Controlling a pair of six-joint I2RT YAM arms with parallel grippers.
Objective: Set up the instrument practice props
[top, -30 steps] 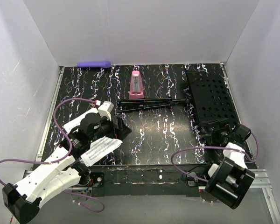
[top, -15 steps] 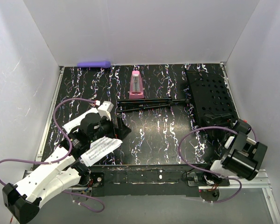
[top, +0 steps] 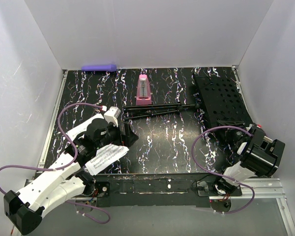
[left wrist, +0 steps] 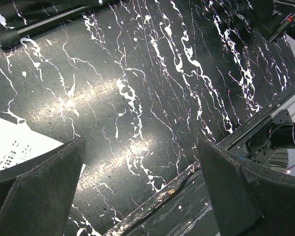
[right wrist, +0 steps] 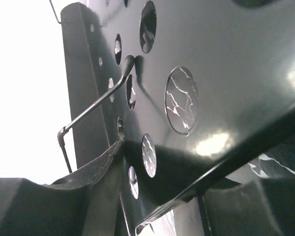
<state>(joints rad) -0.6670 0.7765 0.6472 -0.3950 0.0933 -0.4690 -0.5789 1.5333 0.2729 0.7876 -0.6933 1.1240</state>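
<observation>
The black music stand lies folded on the table, its perforated desk (top: 221,101) at the right and its pole (top: 152,109) running left. The pink metronome (top: 143,89) stands upright just behind the pole. My right gripper (top: 237,136) is at the desk's near end. In the right wrist view the desk (right wrist: 226,73) fills the frame and my right gripper (right wrist: 162,172) is closing on its lower lip. A sheet-music page (top: 104,158) lies under my left arm. My left gripper (top: 125,133) hovers open over bare table (left wrist: 141,142), with the page's corner (left wrist: 14,147) beside its left finger.
A purple cylinder (top: 99,67) lies at the back wall, left of centre. White walls enclose the table on three sides. The right arm's purple cable (top: 201,147) loops over the table's near right part. A thin wire page holder (right wrist: 93,105) sticks out from the desk.
My right arm swung up from the near edge to the desk's near end, and its jaws closed in on the desk's lip. The left arm has not moved.
</observation>
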